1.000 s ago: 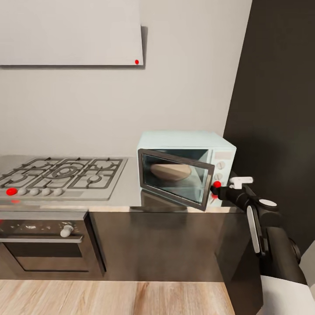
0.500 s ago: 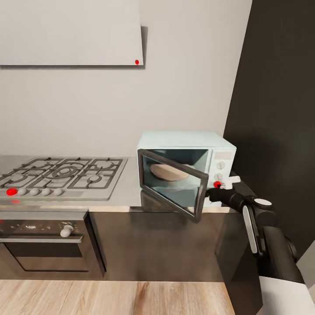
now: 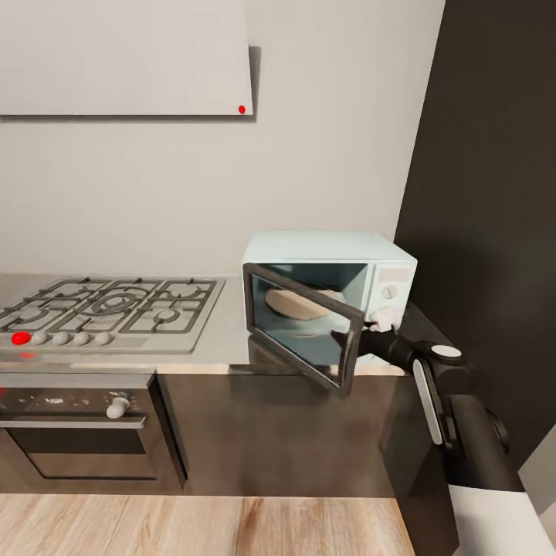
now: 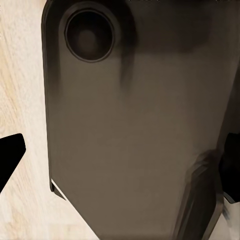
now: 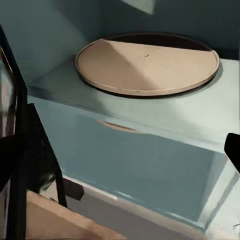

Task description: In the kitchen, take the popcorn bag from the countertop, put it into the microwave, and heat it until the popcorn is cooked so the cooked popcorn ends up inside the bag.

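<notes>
The pale mint-blue microwave (image 3: 386,266) stands at the right end of the grey countertop (image 3: 224,336). Its dark glass door (image 3: 305,328) hangs partly open, swung out toward me. My right gripper (image 3: 364,334) sits just behind the door's free edge, in front of the knob panel. In the right wrist view my right gripper (image 5: 125,155) is open, its dark fingertips (image 5: 233,149) wide apart, facing the cavity and the bare beige turntable (image 5: 147,62). The popcorn bag is out of view. My left gripper (image 4: 120,160) is open, over my own dark body panel and the wooden floor.
A steel gas hob (image 3: 108,309) with black grates lies left of the microwave, above a black built-in oven (image 3: 77,432). A tall dark cabinet (image 3: 494,193) stands close on the right. A white wall cabinet (image 3: 123,58) hangs at upper left.
The microwave door has swung further open toward me. My right gripper has moved left and in toward the oven's front, behind the door's edge.
</notes>
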